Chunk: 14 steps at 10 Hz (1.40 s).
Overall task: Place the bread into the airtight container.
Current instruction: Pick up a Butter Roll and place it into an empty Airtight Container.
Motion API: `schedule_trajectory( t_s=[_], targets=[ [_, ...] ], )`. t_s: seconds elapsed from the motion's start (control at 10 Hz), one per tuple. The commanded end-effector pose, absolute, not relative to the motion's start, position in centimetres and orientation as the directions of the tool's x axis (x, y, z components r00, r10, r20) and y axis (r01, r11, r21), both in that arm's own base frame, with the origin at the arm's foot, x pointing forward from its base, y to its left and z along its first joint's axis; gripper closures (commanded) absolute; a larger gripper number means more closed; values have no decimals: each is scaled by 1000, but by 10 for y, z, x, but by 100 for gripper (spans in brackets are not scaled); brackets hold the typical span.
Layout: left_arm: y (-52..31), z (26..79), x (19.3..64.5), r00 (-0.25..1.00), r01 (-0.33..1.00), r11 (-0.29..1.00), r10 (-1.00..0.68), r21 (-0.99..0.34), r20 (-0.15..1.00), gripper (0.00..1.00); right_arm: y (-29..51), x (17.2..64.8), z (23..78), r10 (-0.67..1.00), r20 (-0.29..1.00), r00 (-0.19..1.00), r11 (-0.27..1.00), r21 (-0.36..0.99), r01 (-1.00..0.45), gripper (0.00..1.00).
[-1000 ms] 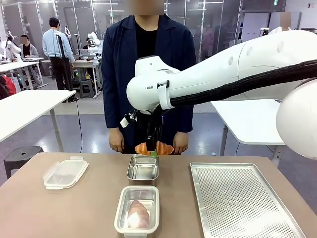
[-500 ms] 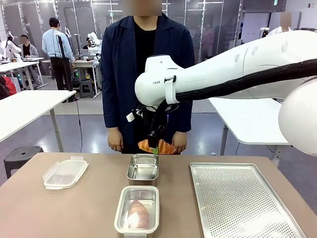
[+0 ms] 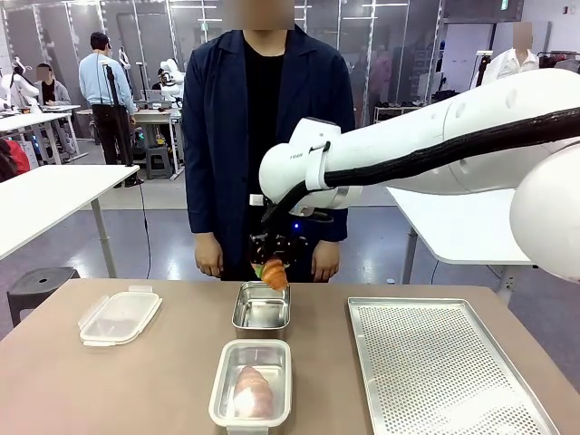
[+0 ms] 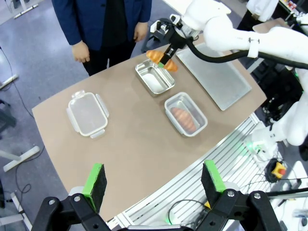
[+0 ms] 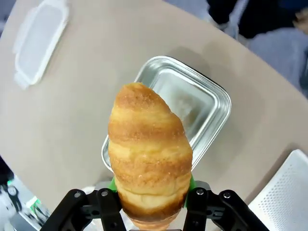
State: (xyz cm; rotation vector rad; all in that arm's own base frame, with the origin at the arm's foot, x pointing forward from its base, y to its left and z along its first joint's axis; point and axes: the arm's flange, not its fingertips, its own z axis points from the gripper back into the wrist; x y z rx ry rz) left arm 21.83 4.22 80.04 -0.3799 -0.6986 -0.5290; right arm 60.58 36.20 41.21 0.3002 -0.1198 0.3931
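Since the earlier frames the right arm's wrist has turned and drifted toward the robot's right, so the golden-brown, ridged croissant [image 3: 273, 273], formerly seen broadside as a crescent, now presents one tapered end to the front camera. It hangs in the air over the far rim of the empty rectangular stainless-steel container [image 3: 261, 323], not yet touching it. The right gripper [image 3: 269, 259] is clamped on the croissant's thick middle, its green pads just visible behind the pastry in the right wrist view. Gripping at the widest part probably keeps the soft pastry from pivoting, and the turn appears meant to line its long axis up with the tin's longer side before lowering. Its crust is glossy and banded in darker and paler stripes, unbroken, narrowing to a blunt tip. Nearer the robot, a pale-rimmed rectangular container [image 3: 220, 381] already holds a tan oblong loaf [image 3: 253, 391], and its presumed cover, a clear plastic clip lid [image 3: 120, 317], lies apart at the robot's left on the brown table [image 3: 136, 390]. The perforated metal tray [image 3: 444, 372] on the right is bare. The left gripper [image 4: 154, 179] hangs high above the table with fingers spread wide, holding nothing, evidently kept clear. A person's hands [image 3: 211, 258] rest at the far edge, taking no part
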Motion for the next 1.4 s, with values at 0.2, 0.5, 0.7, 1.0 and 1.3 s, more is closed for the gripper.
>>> schedule_trajectory(
  t_s=[0.2,0.5,0.7,1.0,1.3],
  targets=[
    [42,801,217,631,598,788,-348,-148,693,0,383,605,384,206,48,977,942,260,-211,50],
    [42,801,217,631,598,788,-348,-148,693,0,396,614,356,141,-14,990,961,242,-133,50],
    [42,801,217,631,598,788,-348,-148,693,0,400,619,343,127,-23,992,964,237,-118,50],
    [42,801,217,631,598,788,-348,-148,693,0,400,617,337,118,-26,993,964,243,-108,9],
    [42,801,217,631,598,788,-348,-148,693,0,401,614,339,116,-23,993,967,233,-107,0]
  ],
)
